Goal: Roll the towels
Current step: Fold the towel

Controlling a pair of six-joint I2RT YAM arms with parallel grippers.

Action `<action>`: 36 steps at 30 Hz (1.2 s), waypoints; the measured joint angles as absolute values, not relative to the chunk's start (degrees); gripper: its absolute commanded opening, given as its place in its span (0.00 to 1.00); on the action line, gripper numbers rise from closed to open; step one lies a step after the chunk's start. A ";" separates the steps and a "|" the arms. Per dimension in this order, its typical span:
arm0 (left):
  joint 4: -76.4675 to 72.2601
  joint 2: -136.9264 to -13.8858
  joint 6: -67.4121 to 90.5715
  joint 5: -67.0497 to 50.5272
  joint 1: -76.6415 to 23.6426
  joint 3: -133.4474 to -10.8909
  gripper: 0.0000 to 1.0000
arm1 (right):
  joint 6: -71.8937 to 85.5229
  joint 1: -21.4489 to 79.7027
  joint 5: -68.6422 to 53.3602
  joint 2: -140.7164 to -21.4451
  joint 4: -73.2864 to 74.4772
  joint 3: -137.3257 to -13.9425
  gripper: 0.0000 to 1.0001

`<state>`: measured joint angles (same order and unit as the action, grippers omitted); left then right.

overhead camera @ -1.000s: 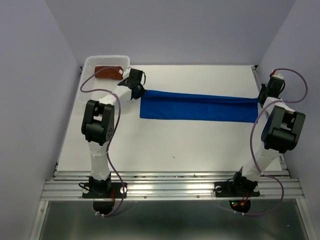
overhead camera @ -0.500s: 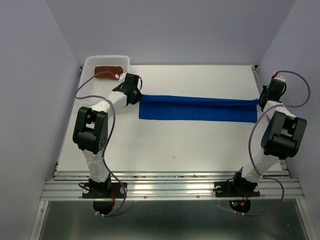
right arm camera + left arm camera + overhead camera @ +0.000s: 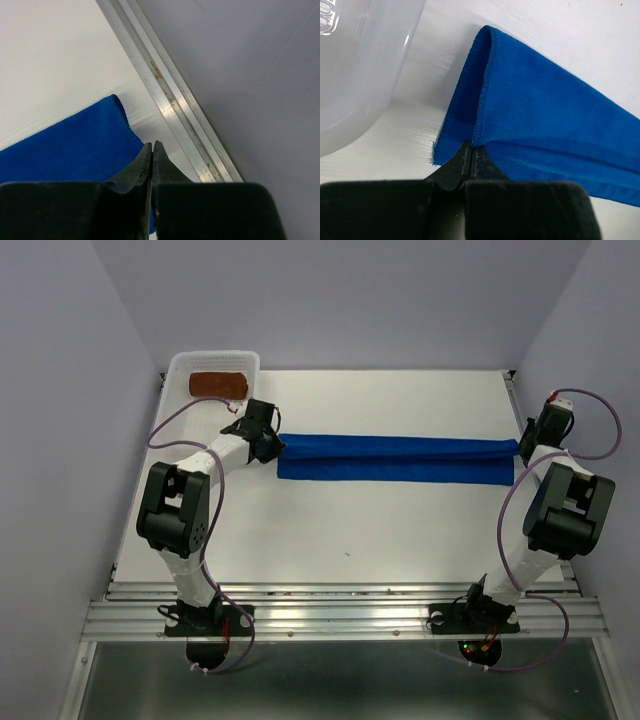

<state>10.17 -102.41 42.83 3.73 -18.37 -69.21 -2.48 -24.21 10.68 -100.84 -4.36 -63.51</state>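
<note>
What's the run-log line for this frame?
blue towel: folded into long strip | left gripper: shut on its left end | right gripper: shut on its right end | brown towel: in basket

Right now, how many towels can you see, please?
2: the blue towel stretched across the table; the rust-brown towel inside the white basket, far left. None seems hidden.

Blue towel (image 3: 395,458), folded into a long strip, has its upper layer held up at both ends; rust-brown towel (image 3: 218,383) in basket (image 3: 176,370).
</note>
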 measured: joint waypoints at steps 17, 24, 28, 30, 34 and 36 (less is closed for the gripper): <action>11.22 -101.97 43.38 2.98 -18.35 -67.37 0.00 | -0.58 -24.80 9.98 -101.01 -4.34 -61.23 0.01; 13.47 -102.87 43.62 2.61 -18.35 -67.26 0.00 | 1.08 -24.80 10.07 -102.61 -4.14 -59.86 0.01; 14.96 -103.35 43.68 2.37 -18.35 -67.24 0.00 | 2.00 -24.84 10.09 -102.87 -4.01 -59.33 0.02; 15.25 -103.35 43.70 2.28 -18.35 -67.24 0.00 | 2.48 -24.84 10.09 -102.87 -3.88 -59.00 0.03; 16.14 -103.37 43.72 2.20 -18.35 -67.24 0.00 | 3.42 -24.91 10.07 -102.87 -3.88 -58.26 0.05; 16.64 -103.57 43.72 2.20 -18.35 -67.26 0.00 | 3.90 -25.02 10.07 -102.91 -3.53 -58.00 0.07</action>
<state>16.64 -103.57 43.72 2.20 -18.35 -67.26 3.90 -25.02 10.07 -102.91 -3.53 -58.00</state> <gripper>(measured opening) 0.034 0.054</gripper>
